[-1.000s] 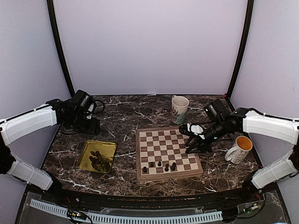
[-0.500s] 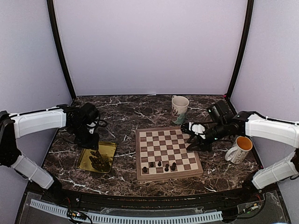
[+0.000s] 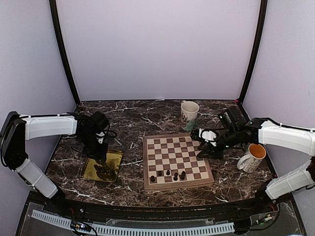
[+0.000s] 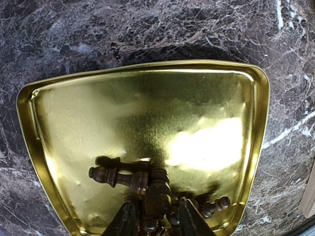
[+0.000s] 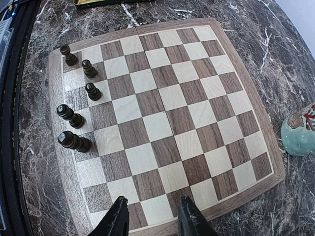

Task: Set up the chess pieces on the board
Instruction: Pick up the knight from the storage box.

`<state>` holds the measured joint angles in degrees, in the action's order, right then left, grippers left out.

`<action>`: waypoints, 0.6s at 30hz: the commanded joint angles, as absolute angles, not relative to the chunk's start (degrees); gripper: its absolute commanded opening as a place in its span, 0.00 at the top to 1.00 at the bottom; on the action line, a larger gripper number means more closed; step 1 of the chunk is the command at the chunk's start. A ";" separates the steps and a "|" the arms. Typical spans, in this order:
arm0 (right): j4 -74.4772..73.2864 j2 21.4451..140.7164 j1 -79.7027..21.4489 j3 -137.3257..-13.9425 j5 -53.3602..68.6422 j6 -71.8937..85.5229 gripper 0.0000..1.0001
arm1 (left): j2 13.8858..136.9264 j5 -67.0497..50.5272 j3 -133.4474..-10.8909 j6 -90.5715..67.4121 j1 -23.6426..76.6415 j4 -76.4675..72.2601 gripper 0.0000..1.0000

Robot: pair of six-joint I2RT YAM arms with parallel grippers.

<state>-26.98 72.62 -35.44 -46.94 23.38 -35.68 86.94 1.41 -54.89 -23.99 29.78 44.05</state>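
Note:
The board (image 3: 178,183) lies mid-table, its chequered squares filling the right wrist view (image 5: 162,103). Several dark chess pieces (image 3: 168,174) stand in its near rows, upright along the left side of the right wrist view (image 5: 74,118). More chess pieces (image 3: 105,170) lie heaped in the gold tray (image 3: 117,154). My left gripper (image 3: 100,158) points down into that heap; in the left wrist view (image 4: 157,219) its jaws straddle one lying piece (image 4: 158,194) with small gaps each side, so it is open. My right gripper (image 3: 204,150) hovers open and empty above the board's right edge (image 5: 152,202).
A white patterned mug (image 3: 189,110) stands behind the board, its lower part teal. An orange-lined mug (image 3: 252,157) sits right of the board under the right arm. Dark curved frame bars border the back.
My left arm swung in from the back left and came down over the gold tray, its jaws narrowing around a piece. My right gripper drew back slightly from the board's right side.

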 commanded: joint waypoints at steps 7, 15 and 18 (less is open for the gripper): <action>-25.57 71.06 -34.90 -45.97 22.24 -35.43 0.65 | 90.37 1.42 -55.45 -23.41 30.47 43.74 0.81; -25.66 71.28 -34.95 -46.03 22.06 -35.54 0.65 | 90.18 2.09 -60.55 -21.64 31.81 46.49 0.97; -25.50 71.45 -34.96 -45.98 21.98 -35.51 0.65 | 88.92 -0.59 -63.73 -20.07 33.17 47.78 0.99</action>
<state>-26.92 72.07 -35.29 -46.46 22.20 -35.68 90.94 1.50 -59.16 -22.57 31.53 44.82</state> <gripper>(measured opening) 0.353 0.135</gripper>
